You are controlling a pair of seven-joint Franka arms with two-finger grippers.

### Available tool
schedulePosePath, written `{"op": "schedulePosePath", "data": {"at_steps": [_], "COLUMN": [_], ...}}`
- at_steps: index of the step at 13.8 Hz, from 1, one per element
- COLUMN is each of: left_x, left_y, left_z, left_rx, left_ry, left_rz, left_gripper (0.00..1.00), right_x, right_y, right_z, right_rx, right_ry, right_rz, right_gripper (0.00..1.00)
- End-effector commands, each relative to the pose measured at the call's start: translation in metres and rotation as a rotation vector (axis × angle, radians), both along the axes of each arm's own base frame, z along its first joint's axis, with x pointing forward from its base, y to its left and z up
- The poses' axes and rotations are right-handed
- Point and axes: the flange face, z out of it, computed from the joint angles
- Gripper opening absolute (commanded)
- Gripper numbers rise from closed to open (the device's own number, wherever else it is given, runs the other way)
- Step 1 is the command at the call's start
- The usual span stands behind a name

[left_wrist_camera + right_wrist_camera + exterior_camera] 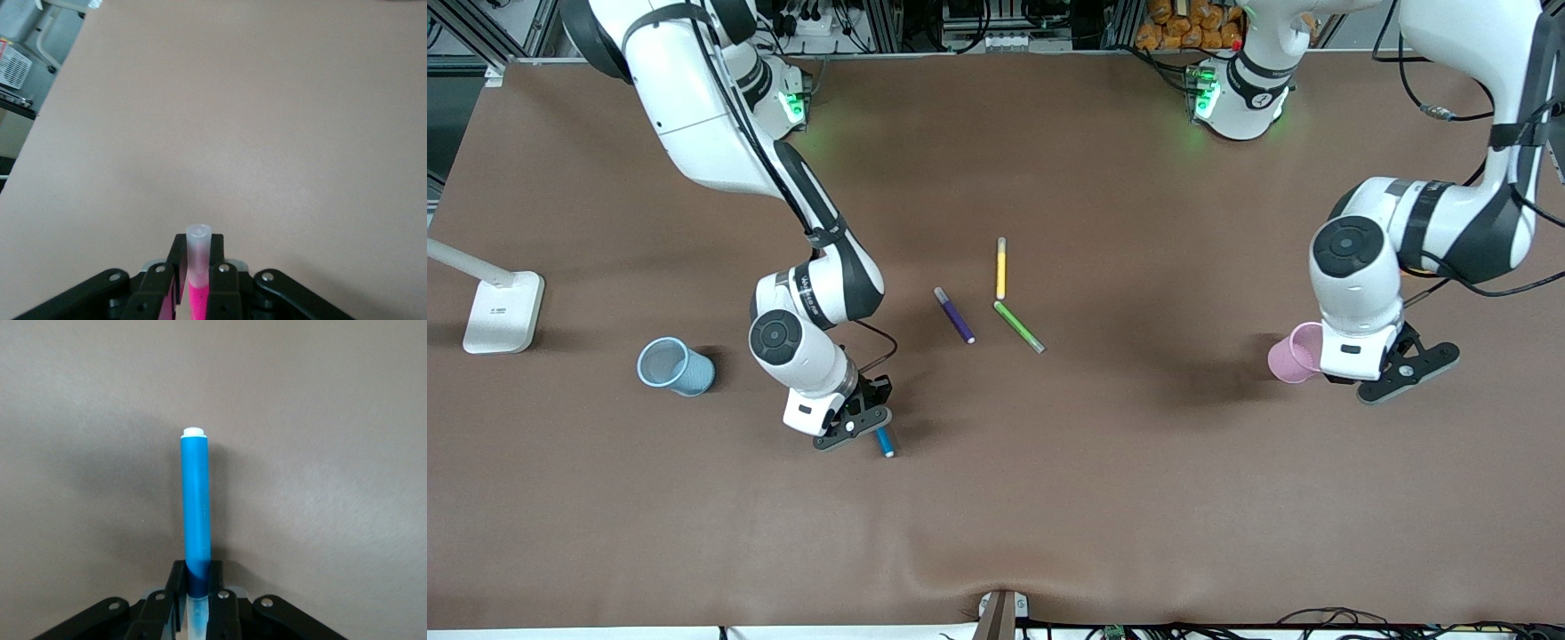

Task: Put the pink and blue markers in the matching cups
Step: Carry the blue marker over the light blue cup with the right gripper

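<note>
- No word, brand, number or sign can be read anywhere in the three views.
- The right arm (818,293) carries a short line of dark lettering on its white wrist segment, too small to make out.
- The white lamp base (503,311) at the right arm's end of the table (1138,462) bears a small grey mark, also illegible.

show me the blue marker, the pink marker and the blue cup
blue marker (196,507), right wrist view, mid barrel
pink marker (198,245), left wrist view, pale cap
blue cup (669,364), front view, rim
</note>
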Motion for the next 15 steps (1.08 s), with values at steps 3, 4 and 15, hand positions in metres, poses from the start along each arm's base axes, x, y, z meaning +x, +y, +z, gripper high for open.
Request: {"op": "schedulePosePath", "data": {"at_steps": [3,4,15], "left_x": [-0.013,-0.018,-0.027], "left_y": [-0.004,-0.006,-0.023], "left_z": [-0.009,-0.018,-0.055], "left_rx": [0.077,0.074,0.086], "left_ry": [-0.115,-0.122,-0.182], "left_rz": [0.010,0.031,0.062], "left_gripper": [0.00,0.00,0.00], "right_x": [0.011,0.011,0.006], "right_y": [-0.037,-0.048,-0.205], "right_z": [0.068,0.085,0.155], "right_rx": [-0.001,-0.004,-0.238], "right_ry": [0.016,0.032,0.247], "right_rz": [0.096,0.118,0.539], "right_gripper": [0.00,0.00,0.00]}}
